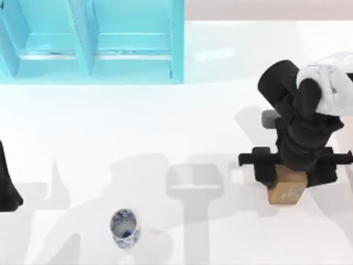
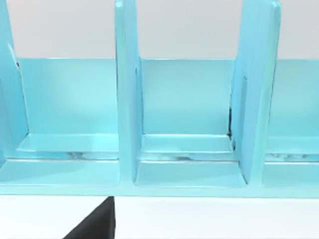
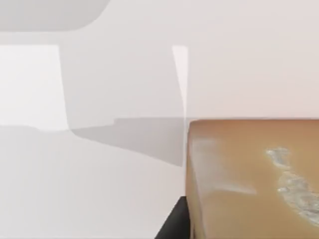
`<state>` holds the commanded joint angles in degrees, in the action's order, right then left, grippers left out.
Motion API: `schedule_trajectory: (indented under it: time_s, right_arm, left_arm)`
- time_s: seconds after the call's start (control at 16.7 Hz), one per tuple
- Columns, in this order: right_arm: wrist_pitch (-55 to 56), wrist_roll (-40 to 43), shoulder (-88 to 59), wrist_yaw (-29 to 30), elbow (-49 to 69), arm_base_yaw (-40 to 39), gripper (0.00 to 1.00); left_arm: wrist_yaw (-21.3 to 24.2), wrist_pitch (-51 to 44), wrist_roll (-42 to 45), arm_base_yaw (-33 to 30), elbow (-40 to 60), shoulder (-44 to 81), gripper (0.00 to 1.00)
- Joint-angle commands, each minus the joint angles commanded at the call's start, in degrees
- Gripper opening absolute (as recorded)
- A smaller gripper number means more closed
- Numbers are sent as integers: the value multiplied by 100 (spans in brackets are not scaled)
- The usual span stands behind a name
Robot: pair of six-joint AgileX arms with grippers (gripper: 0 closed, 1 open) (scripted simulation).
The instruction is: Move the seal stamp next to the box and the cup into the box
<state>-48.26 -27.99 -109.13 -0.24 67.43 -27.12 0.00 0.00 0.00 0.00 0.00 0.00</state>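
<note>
You see a white table (image 1: 165, 127) crossed by soft grey shadows, with a pale wall strip (image 1: 265, 8) beyond.

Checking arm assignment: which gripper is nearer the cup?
Left. The left gripper sits at the table's left edge, somewhat left of the cup. The right gripper is over the seal stamp, far to the cup's right.

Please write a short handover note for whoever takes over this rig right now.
Right end effector: down over the seal stamp at the table's right; gripping it.
Left arm: parked at the left edge.
Cup: upright on the table, front left of centre, untouched.
Box: turquoise, back left, compartments empty.
Done: nothing placed yet.
Left: stamp beside the box, cup into the box.
</note>
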Motion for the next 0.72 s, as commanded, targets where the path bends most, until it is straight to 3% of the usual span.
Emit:
schedule_trajectory:
  time_s: [0.3, 0.72]
  right_arm:
    - [-230, 213, 179, 4, 108, 228, 0]
    - [-1922, 1577, 1219, -1, 651, 1573, 0]
  left_arm:
    - [0, 0, 0, 0, 0, 0, 100]
    - [0, 0, 0, 0, 0, 0, 100]
